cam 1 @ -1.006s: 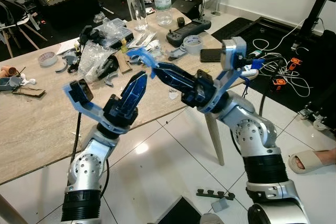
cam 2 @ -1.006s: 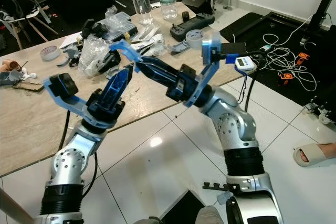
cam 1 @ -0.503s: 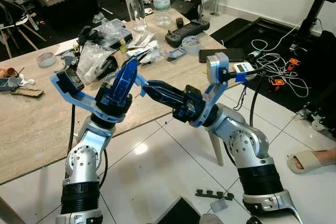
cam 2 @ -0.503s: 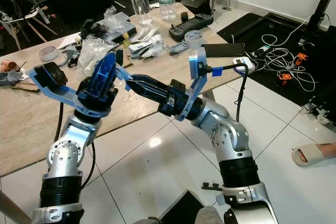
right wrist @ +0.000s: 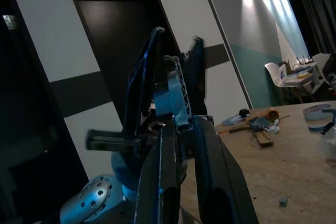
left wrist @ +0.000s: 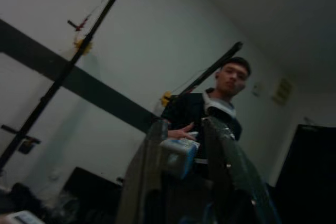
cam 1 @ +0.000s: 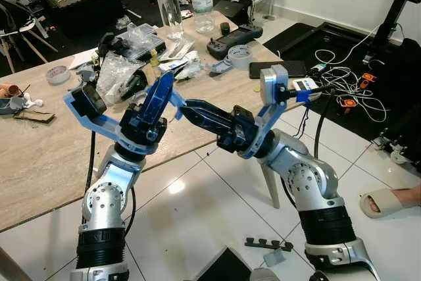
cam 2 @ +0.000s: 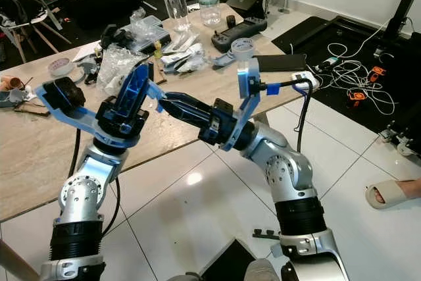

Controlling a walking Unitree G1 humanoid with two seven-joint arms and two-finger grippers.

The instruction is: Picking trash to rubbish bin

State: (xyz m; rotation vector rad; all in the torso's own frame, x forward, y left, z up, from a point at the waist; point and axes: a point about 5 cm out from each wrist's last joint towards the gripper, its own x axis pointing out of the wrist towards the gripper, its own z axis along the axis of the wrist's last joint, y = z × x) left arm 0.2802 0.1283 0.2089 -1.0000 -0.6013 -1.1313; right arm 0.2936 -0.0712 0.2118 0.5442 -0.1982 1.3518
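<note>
Trash lies on the wooden table (cam 1: 39, 156): crumpled clear plastic bags (cam 1: 115, 70) and white wrappers (cam 1: 184, 67) at its far side. Both arms are raised in front of the table's near edge. My left gripper (cam 1: 168, 78) points up, its fingers (left wrist: 149, 171) slightly apart and open. My right gripper (cam 1: 177, 103) reaches leftward and crosses it. The light blue piece of trash it holds sits between the left fingers. The right fingers (right wrist: 160, 177) are shut on the light blue piece.
Two clear bottles (cam 1: 168, 1), a black controller (cam 1: 233, 34), tape rolls (cam 1: 240, 54) and a phone (cam 1: 276, 69) share the table. Cables (cam 1: 348, 83) and a person's sandalled foot (cam 1: 388, 202) are on the tiled floor at right. A dark object (cam 1: 223, 269) lies at the bottom edge.
Over the last second my left gripper rose and swung up toward the table, and my right gripper dropped lower, so the two now cross. Little has moved in the last half second.
</note>
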